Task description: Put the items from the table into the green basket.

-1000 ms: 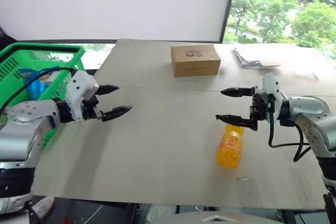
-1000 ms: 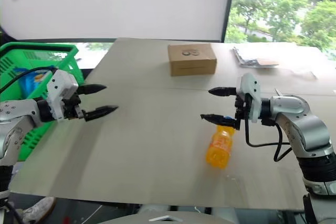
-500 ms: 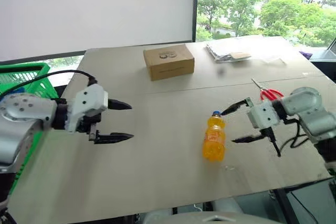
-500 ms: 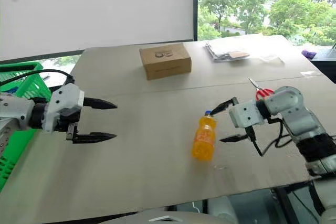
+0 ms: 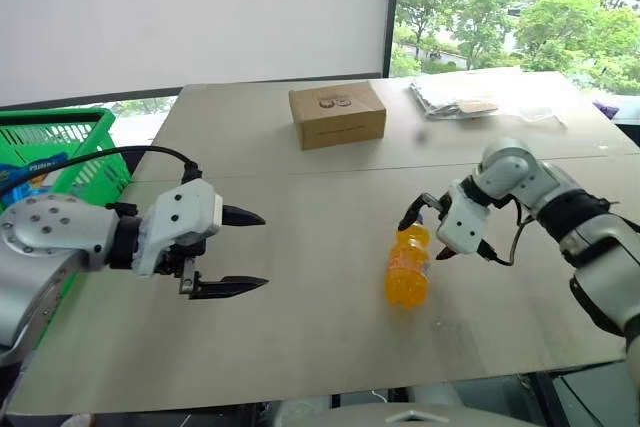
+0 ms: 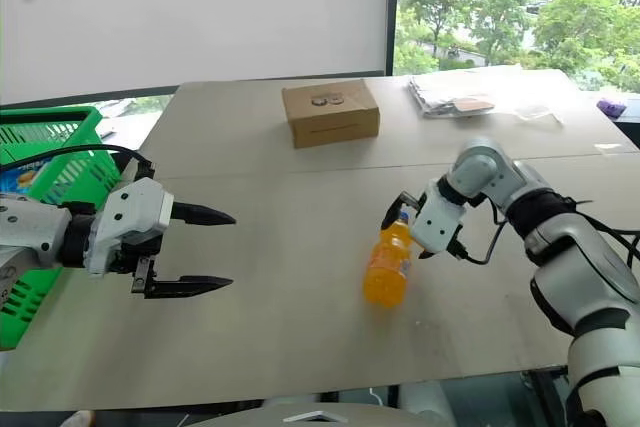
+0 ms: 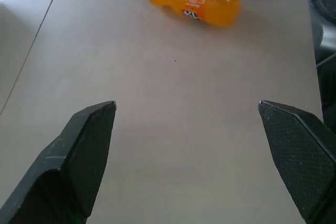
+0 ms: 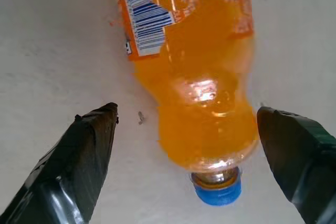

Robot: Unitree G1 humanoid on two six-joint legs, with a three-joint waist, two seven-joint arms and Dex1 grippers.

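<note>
The orange-drink bottle lies on its side on the bench, a little right of the middle, its blue cap pointing toward twelve o'clock, away from the robot. The right pincer hangs over the cap end, angled steeply downward with its fingers spread wide and nothing between them; from the wrist camera the two black fingers straddle the neck and shoulder of the bottle, one on each side, not yet touching.

The step in hand looks like the grasp. To do it well, I'd say the right pincer should slide a little further along the bottle so the fingers close across the fuller body, not the tapering neck, where a round bottle could squirt out. It should also sink until the fingertips nearly meet the bench before closing, so the grip lands at the widest line and the bottle does not roll away.

The left pincer waits at about nine o'clock from the bottle, well apart from it, also fully spread and empty. The green basket stands off the bench's edge at ten o'clock, so the carry is a long crossing; a handover to the left side may be needed. A brown cardboard box sits at twelve o'clock, clear of the route.
</note>
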